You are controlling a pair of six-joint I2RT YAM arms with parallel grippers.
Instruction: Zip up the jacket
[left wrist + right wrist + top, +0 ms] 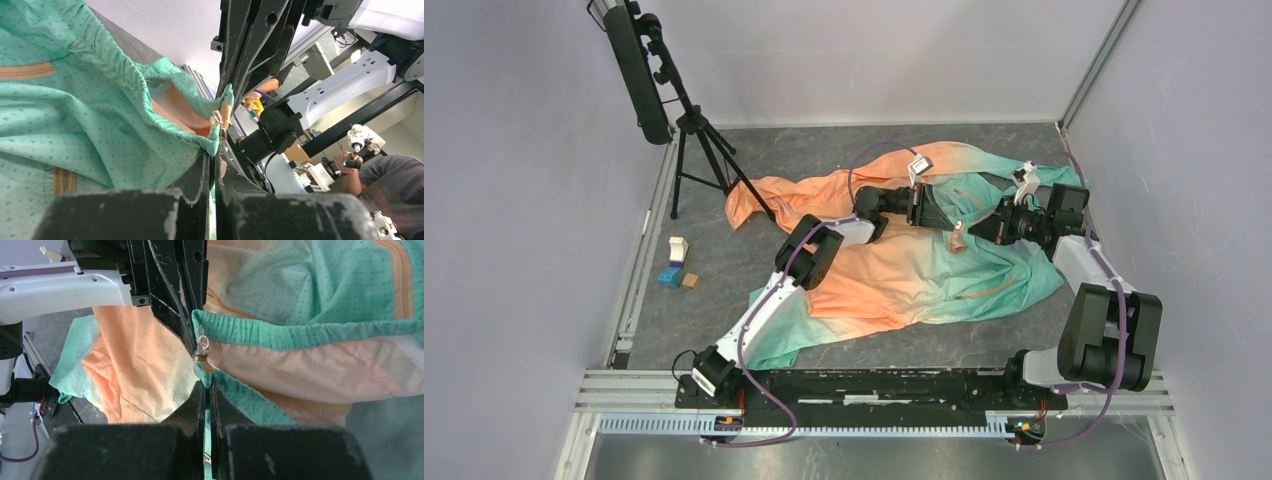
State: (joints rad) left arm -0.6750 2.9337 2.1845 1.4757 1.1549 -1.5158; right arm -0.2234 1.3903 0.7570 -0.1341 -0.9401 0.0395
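Note:
The jacket (904, 270), orange fading to mint green, lies spread and crumpled across the table. My left gripper (951, 222) and right gripper (972, 230) meet tip to tip above its green hem and lift a small fold. In the left wrist view my left gripper (216, 150) is shut on the green hem edge (175, 131), with the metal zipper slider (218, 119) at its tips. In the right wrist view my right gripper (205, 384) is shut on the other hem edge (240, 395), just below the slider (202, 346). The long front zipper is mostly hidden in folds.
A black tripod (694, 150) stands at the back left, touching an orange sleeve. Small blocks (676, 265) lie at the left edge. An orange pocket zip (400, 275) runs near the hem. Walls enclose the table on three sides.

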